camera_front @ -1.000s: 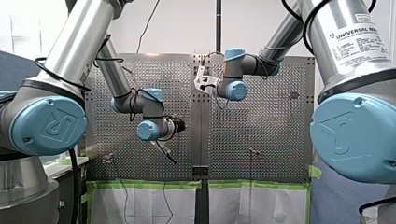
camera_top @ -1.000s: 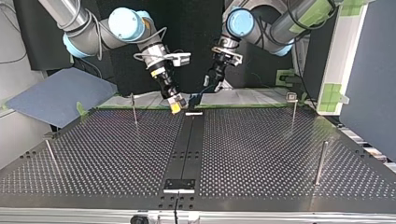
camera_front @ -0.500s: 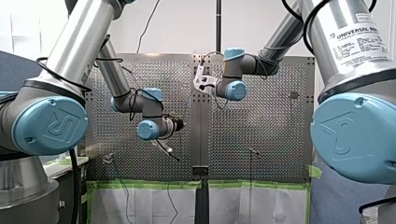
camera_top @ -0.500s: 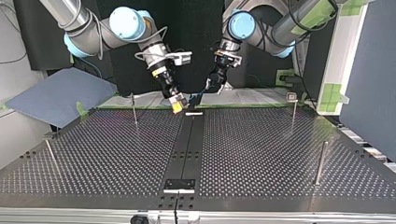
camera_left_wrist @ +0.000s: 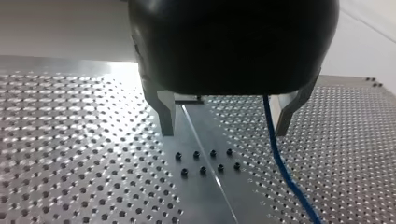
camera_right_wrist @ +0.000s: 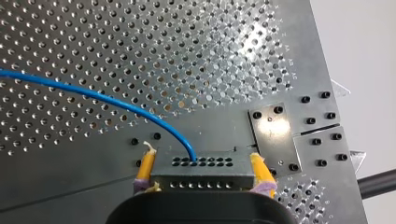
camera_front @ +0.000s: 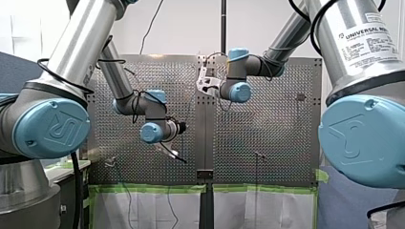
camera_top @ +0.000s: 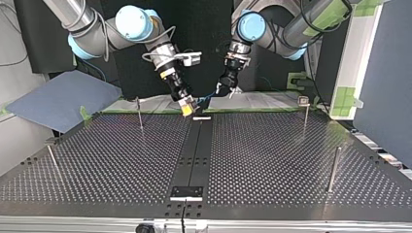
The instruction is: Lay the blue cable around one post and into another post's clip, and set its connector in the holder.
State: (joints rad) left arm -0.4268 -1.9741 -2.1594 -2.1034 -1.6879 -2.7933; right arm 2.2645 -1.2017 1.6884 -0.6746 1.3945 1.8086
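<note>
Blue, smooth cable (camera_right_wrist: 93,95) enters the boxy, hole-dotted grey connector (camera_right_wrist: 201,172).

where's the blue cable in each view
front: too thin to make out
top: cable between my right hand and my left hand
left wrist: cable hangs between the fingers
right wrist: cable arcs from the connector
shared landmark: centre strip

Front and top views face each other across the table (camera_top: 272,160); both wrist views look closely onto it.
</note>
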